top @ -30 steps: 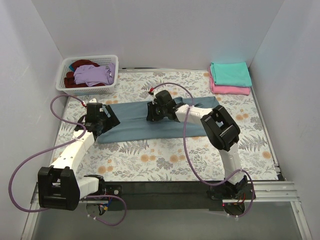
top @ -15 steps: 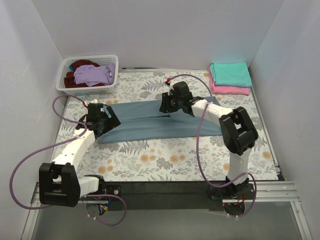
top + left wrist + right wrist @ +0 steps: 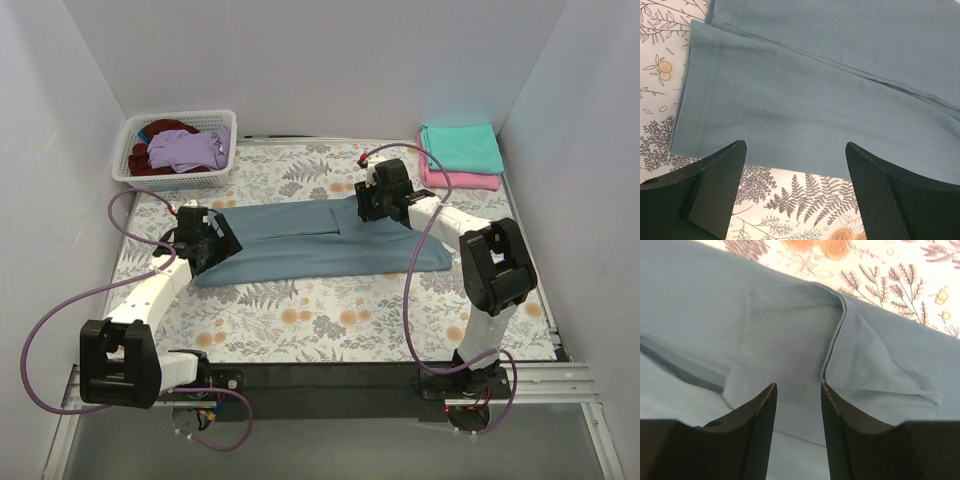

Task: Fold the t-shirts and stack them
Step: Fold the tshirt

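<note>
Our left gripper (image 3: pixel 795 150) hangs wide open and empty over the left end of the slate blue-grey t-shirt (image 3: pixel 300 245), our right gripper (image 3: pixel 797 387) narrowly parted, gripping nothing, above its far-right fold, on the floral table (image 3: pixel 330 320) boxed by white walls (image 3: pixel 330 60).

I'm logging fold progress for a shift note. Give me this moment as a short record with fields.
in work: blue-grey t-shirt, flat across the table, partly folded
left gripper: open, over the shirt's left end
right gripper: open, over its far right part, holding nothing
done stack: teal t-shirt on pink t-shirt, far right corner
waiting: lilac t-shirt and dark red t-shirt, in the basket
</note>
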Controlling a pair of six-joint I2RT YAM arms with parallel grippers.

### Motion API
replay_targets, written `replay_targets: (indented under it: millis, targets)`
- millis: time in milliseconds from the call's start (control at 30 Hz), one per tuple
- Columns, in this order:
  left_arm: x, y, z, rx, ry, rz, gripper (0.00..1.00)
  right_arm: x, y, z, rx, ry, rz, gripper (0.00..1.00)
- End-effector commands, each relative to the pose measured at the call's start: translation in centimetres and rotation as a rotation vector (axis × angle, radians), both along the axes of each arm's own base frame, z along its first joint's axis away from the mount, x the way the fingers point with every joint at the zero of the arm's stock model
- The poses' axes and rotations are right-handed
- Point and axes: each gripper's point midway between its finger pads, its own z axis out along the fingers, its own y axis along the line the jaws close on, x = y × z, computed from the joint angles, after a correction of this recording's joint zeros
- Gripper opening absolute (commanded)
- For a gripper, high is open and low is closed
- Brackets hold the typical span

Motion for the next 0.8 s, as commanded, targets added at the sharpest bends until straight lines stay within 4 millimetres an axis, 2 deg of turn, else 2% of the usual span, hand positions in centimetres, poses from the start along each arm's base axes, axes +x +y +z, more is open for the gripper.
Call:
replay_targets:
  millis: [0, 233, 433, 533, 567, 700, 767]
  targets:
    - [0.2, 0.0, 0.0, 0.003, -0.002, -0.013, 0.79, 1.3, -1.6, -1.1, -0.147, -0.034, 0.006, 0.48]
    - [0.2, -0.1, -0.4, 0.003, 0.013, -0.017, 0.79, 2.4, -1.9, -2.9, -0.224, -0.019, 0.023, 0.47]
    - [0.2, -0.1, -0.6, 0.002, 0.023, -0.020, 0.79, 3.5, -2.5, -2.7, -0.280, -0.047, 0.014, 0.42]
    - [0.1, -0.2, -0.7, -0.001, 0.024, -0.020, 0.79, 3.8, -2.7, -2.5, -0.300, -0.059, 0.022, 0.33]
    - [0.2, -0.1, -0.6, -0.001, 0.023, -0.019, 0.79, 3.8, -2.8, -2.4, -0.306, -0.059, 0.025, 0.24]
    - [0.0, -0.2, -0.8, -0.001, 0.029, -0.025, 0.79, 3.9, -3.2, -2.4, -0.341, -0.055, 0.031, 0.01]
    - [0.1, -0.2, -0.7, -0.001, 0.028, -0.023, 0.79, 4.0, -3.5, -1.9, -0.363, -0.065, 0.028, 0.01]
